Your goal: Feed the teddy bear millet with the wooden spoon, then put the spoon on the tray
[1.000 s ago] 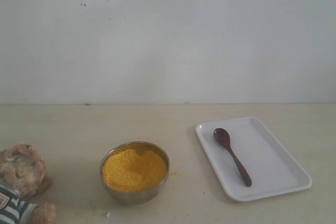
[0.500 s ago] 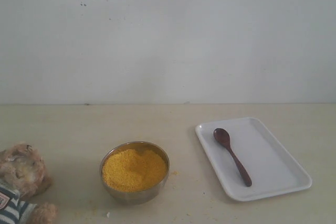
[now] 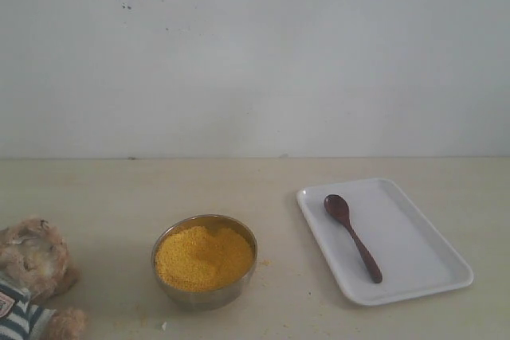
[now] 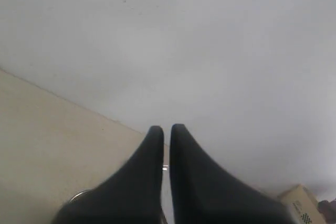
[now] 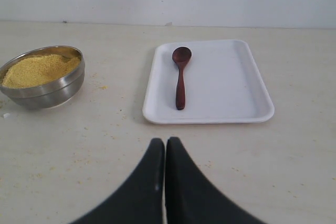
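Note:
The wooden spoon lies on the white tray at the right of the table. Yellow millet fills the steel bowl in the middle. The teddy bear in its striped sweater sits at the lower left edge, partly cut off. Neither gripper shows in the exterior view. My right gripper is shut and empty, hovering over the table a short way before the tray. My left gripper is shut and empty, pointing toward the wall.
Loose millet grains are scattered on the beige table round the bowl. A plain white wall stands behind. A cardboard box shows at the edge of the left wrist view.
The teddy bear has stayed in place at the lower left. Nothing has moved.

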You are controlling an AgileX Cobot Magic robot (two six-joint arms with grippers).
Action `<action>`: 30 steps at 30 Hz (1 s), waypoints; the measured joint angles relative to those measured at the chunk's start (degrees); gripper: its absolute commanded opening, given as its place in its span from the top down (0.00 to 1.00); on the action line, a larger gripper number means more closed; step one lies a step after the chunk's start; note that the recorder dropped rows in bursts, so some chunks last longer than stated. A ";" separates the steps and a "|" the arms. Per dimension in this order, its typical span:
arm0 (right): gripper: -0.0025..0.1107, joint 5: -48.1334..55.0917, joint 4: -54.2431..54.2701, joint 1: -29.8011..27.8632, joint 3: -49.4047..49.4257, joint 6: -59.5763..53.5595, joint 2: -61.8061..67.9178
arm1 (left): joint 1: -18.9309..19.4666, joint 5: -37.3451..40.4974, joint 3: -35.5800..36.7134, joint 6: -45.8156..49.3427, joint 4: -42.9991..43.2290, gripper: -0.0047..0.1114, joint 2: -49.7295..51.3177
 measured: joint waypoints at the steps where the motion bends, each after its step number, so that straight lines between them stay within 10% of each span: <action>1: 0.98 0.00 0.00 0.00 0.00 0.00 0.00 | -3.02 -2.19 0.00 0.00 0.00 0.93 -1.96; 18: 0.98 0.00 0.00 0.00 0.00 0.00 0.00 | -26.28 -14.86 6.35 0.10 12.48 0.93 -30.29; 30: 0.98 0.00 0.00 0.00 0.00 0.00 0.00 | -29.33 -23.75 19.70 0.10 14.58 0.93 -37.67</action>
